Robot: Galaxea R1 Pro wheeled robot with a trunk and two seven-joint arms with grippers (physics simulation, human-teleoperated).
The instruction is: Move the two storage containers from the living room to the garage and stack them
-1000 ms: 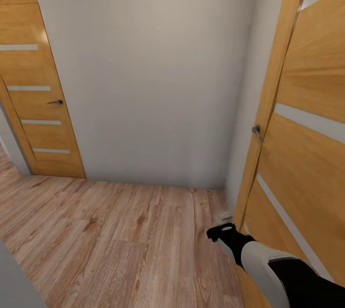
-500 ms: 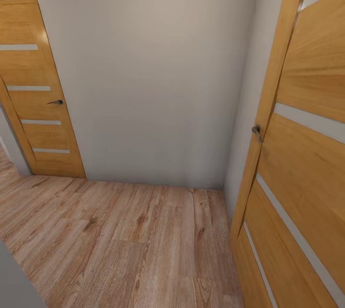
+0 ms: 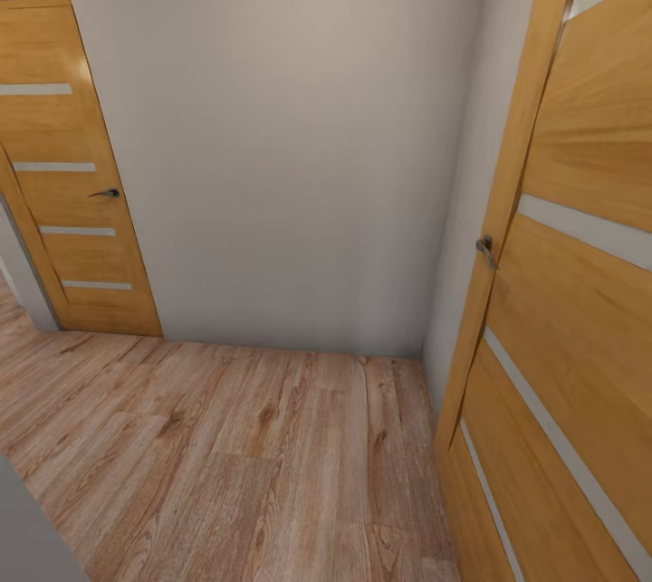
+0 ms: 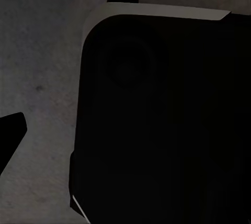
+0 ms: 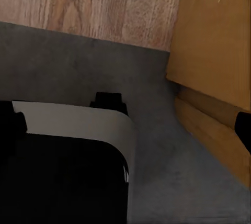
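hallway, transit stage, as you see it. items: wood plank floor [image 3: 226, 455]; plain grey wall [image 3: 290, 138]; closed door far left [image 3: 68, 175]; open door near right [image 3: 580, 292] with handle [image 3: 486, 247]. wrist views: dark robot base [image 4: 167, 124] over grey concrete floor [image 5: 172, 182]. storage containers: location, heading and long axis unknown. each gripper: state cannot be told.

right arm and its claw gone from the head view's lower right, beside the open door [image 3: 580, 274], since a second ago
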